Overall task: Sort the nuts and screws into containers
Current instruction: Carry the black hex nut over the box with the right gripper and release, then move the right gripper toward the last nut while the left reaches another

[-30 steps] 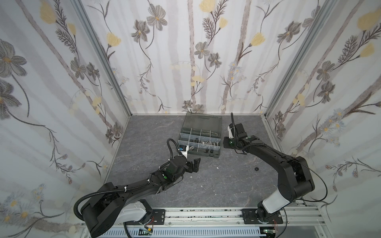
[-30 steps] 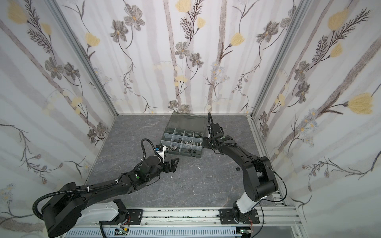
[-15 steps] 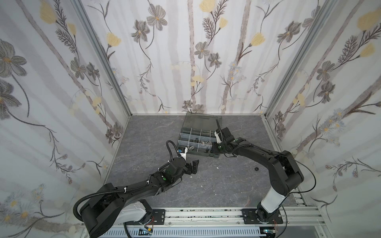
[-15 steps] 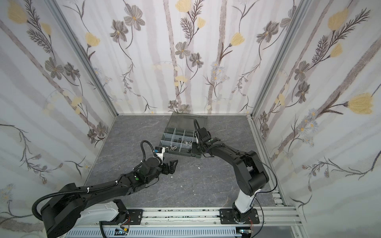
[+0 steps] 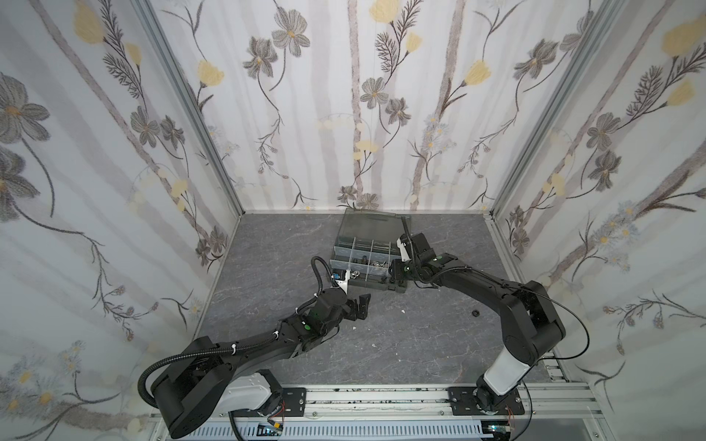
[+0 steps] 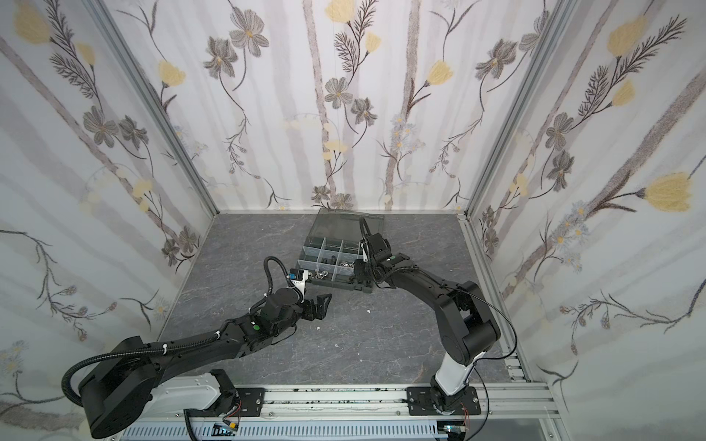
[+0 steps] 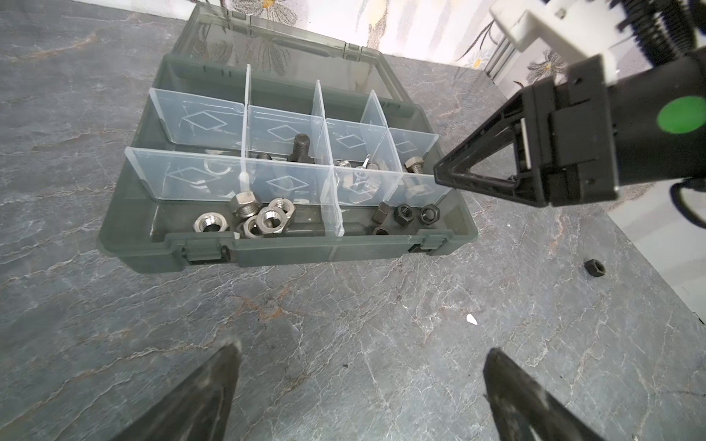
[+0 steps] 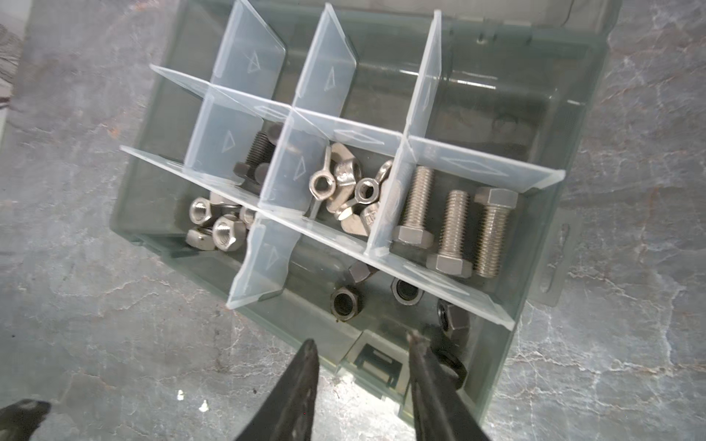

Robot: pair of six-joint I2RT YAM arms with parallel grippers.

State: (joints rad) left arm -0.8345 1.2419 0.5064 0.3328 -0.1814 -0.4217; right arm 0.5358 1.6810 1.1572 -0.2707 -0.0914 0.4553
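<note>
The containers are compartments of one dark grey-green case (image 5: 362, 285) (image 6: 336, 285) with its lid open at the back. Silver screws (image 8: 450, 233), wing nuts (image 8: 340, 183), silver hex nuts (image 8: 217, 229) (image 7: 259, 217) and a black screw (image 8: 254, 156) lie in separate compartments. Black nuts (image 8: 345, 303) (image 7: 405, 214) lie in the front right compartment. My right gripper (image 8: 362, 340) (image 5: 397, 268) hangs open over that compartment's front wall with nothing between its fingers. One black nut (image 8: 454, 366) lies beside its finger. My left gripper (image 7: 361, 351) (image 5: 362, 305) stands open over bare table in front of the case.
A loose black nut (image 5: 475, 314) (image 7: 595, 267) lies on the grey table right of the case, near the right arm. Small white flecks (image 5: 403, 312) (image 8: 179, 395) dot the table in front. Flowered walls close in the left, back and right sides.
My right gripper has swung left from beside the case to above its front right compartment, and its jaws have parted. The left arm has barely moved.
</note>
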